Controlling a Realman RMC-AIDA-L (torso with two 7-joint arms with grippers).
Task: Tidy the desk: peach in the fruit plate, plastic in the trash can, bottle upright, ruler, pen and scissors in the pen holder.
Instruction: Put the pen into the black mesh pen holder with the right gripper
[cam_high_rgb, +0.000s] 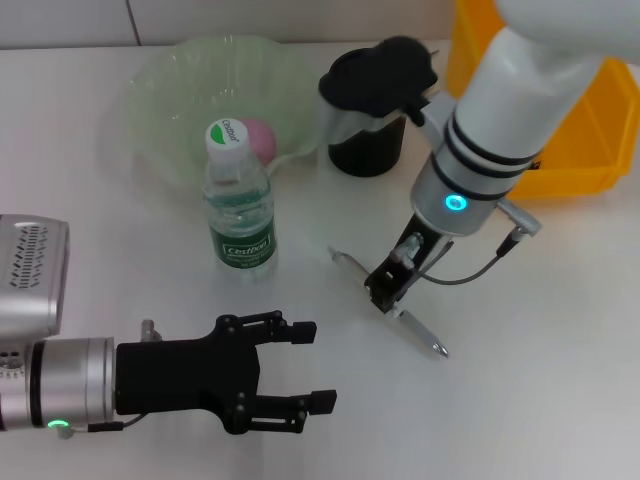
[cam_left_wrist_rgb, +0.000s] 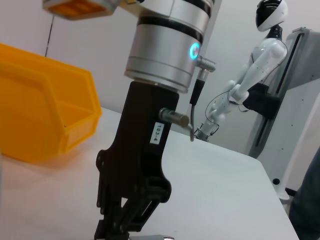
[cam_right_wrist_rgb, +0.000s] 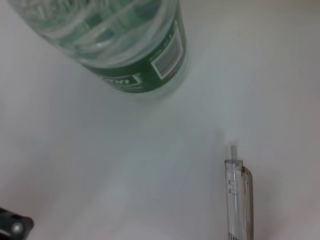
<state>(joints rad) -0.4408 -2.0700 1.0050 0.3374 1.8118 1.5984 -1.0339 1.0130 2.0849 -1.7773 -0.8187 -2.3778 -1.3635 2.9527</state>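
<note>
White desk, clear slim pen (cam_high_rgb: 390, 305) flat beneath right pincer (cam_high_rgb: 385, 293).

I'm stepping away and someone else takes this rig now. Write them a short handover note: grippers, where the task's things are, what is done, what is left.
Right gripper: down at the clear plastic pen lying on the white desk, fingers at its middle, gripping it.
Left gripper: open, idle at the near left edge of the desk.
Done: pink peach sits in the pale green fruit plate; clear water bottle with a green label stands upright.
The black cup, apparently the pen holder, stands behind the pen beside the yellow bin.
Left: pen into the holder. Ruler, scissors and plastic are not visible.
</note>
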